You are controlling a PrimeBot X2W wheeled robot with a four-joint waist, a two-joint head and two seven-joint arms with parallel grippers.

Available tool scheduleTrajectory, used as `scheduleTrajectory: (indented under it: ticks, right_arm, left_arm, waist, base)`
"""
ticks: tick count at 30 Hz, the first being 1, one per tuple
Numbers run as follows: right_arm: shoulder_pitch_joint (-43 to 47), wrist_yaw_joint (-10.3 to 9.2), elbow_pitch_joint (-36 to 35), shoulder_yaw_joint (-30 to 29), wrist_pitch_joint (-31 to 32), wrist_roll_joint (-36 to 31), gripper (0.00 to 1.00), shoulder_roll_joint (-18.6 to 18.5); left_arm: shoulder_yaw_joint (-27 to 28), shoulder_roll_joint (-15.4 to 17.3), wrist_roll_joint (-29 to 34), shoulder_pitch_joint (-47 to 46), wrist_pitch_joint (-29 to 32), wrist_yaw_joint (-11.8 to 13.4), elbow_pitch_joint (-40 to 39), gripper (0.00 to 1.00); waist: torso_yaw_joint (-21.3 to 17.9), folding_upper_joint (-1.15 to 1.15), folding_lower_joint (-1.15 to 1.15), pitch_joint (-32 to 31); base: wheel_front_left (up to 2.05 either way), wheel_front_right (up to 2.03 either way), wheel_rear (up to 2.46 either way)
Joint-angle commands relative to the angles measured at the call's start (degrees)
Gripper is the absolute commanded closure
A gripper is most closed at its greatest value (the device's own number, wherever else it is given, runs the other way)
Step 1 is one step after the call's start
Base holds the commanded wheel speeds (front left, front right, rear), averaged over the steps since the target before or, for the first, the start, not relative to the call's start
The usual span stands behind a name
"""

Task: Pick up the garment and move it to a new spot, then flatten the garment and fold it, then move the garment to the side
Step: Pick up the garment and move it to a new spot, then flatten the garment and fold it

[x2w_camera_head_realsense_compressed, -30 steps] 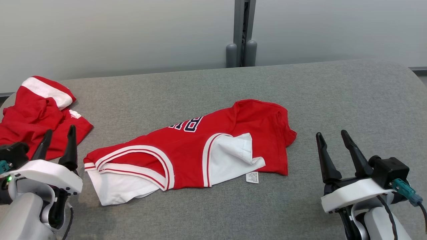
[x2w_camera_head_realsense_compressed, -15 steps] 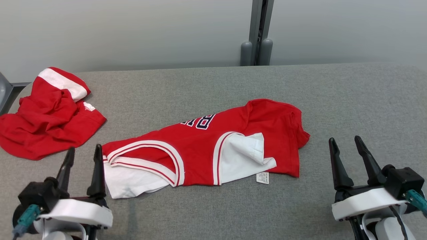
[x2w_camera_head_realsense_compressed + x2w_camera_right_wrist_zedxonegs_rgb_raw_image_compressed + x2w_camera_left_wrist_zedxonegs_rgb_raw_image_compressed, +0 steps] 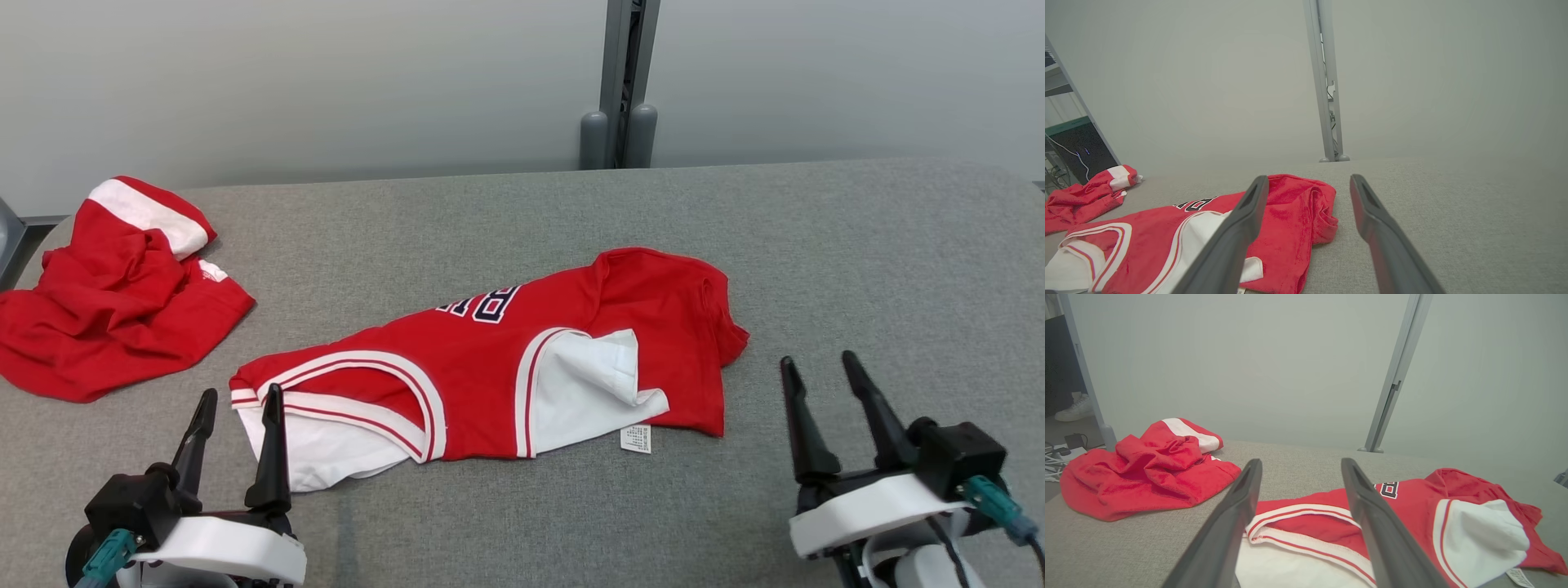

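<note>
Head view, contents listed.

1. Left end effector (image 3: 242,390): released, its two dark fingers spread wide with no cloth between them. It sits low at the near-left of the bench (image 3: 816,245). Its inner fingertip overlaps the near-left corner of the jersey (image 3: 490,367) in this view; whether it touches the cloth cannot be told. In the left wrist view the fingers (image 3: 1237,514) frame the striped white trim of that corner.

2. Right end effector (image 3: 817,357): released, fingers spread wide, gripping and touching nothing. It sits at the near-right, apart from the jersey's right end, with bare bench between them.

3. Jersey: red with white trim, lying mid-bench and slanting from near-left to far-right. White lining is turned out at the near-left corner and at the middle opening. Dark lettering partly shows, and the right end is bunched in folds. A small white label (image 3: 637,438) lies at its near edge.

4. Bench: grey fabric top with a rounded far-right corner. Wide bare stretches lie to the right of the jersey and behind it, and a bare strip runs along the near edge.

5. Second red garment (image 3: 114,302): a crumpled heap with a white band at the far-left, apart from the jersey and beyond the left end effector.

6. Grey post (image 3: 618,82): upright behind the far edge, against a pale wall (image 3: 326,82).
</note>
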Motion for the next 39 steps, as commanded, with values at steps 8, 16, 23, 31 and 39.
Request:
scheduleTrajectory:
  ticks: [8,16,23,31,39]
  right_arm:
    - [-2.5,0.13,4.8,7.8,-0.2,2.4,0.00,-2.2]
    - [-8.6,0.13,14.5,15.5,3.8,4.9,0.00,-3.4]
    - [-13.1,0.13,22.4,17.5,5.7,7.8,0.00,-3.6]
    - [-16.6,0.13,29.0,18.8,3.5,8.8,0.92,-3.7]
    - [-18.4,0.13,30.7,20.1,0.9,9.3,1.00,-3.2]
  left_arm:
    - [-0.8,-0.5,0.5,-0.7,-0.1,-0.9,0.7,0.00]
    - [-1.7,-1.2,0.2,-1.8,0.0,-1.5,1.4,0.00]
    - [-2.0,-2.1,-0.1,-3.0,0.0,-1.9,2.3,0.00]
    - [-1.7,-2.9,-0.3,-3.6,0.0,-2.7,3.7,0.00]
    - [-0.9,-3.5,0.6,-3.8,-0.1,-3.6,4.5,0.00]
  waist:
    - [1.4,0.00,0.00,0.2]
    - [4.9,0.00,0.00,1.1]
    - [9.0,0.00,0.00,2.1]
    - [12.8,0.00,0.00,3.0]
    - [14.4,0.00,0.00,2.5]
  base:
    - [0.00,0.00,0.00]
    - [0.00,0.00,0.00]
    - [0.00,0.00,0.00]
    - [0.00,0.00,0.00]
    - [0.00,0.00,0.00]
